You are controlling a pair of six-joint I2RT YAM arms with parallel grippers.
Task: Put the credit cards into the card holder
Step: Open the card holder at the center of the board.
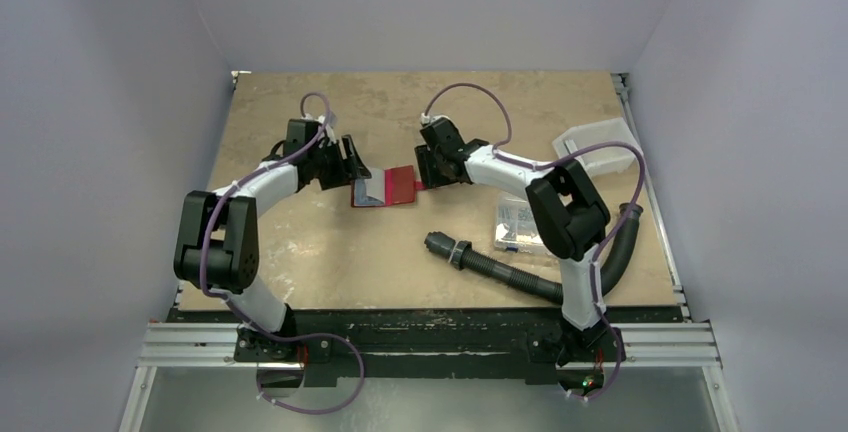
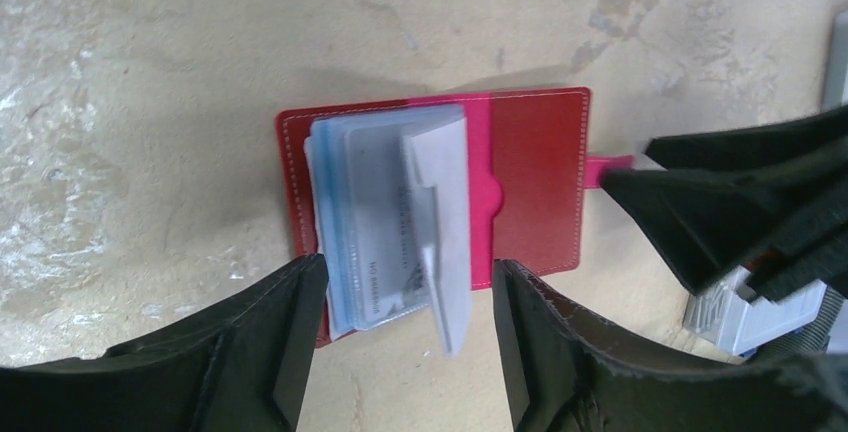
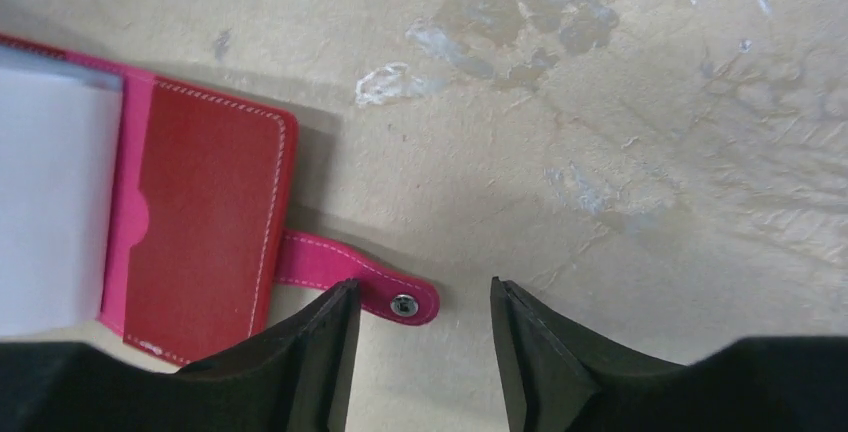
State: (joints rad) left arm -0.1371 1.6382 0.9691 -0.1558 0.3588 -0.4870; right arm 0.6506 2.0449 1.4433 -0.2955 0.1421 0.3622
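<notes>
The red card holder point(image 1: 403, 185) lies open on the table between my two grippers. Its clear sleeves hold blue and pale grey credit cards point(image 2: 375, 217), and one pale leaf point(image 2: 445, 242) stands half turned above the stack. In the left wrist view my left gripper point(image 2: 405, 327) is open, its fingers astride the near edge of the cards and touching nothing. My right gripper point(image 3: 423, 322) is open at the holder's closing tab point(image 3: 330, 267). The tab's snap end lies on the table just inside the left finger.
A clear compartment box point(image 1: 520, 224) sits right of centre. A black corrugated hose point(image 1: 510, 274) curves along the front right. A white plastic tray point(image 1: 600, 147) stands at the back right. My right gripper's fingers point(image 2: 720, 202) show at the right of the left wrist view.
</notes>
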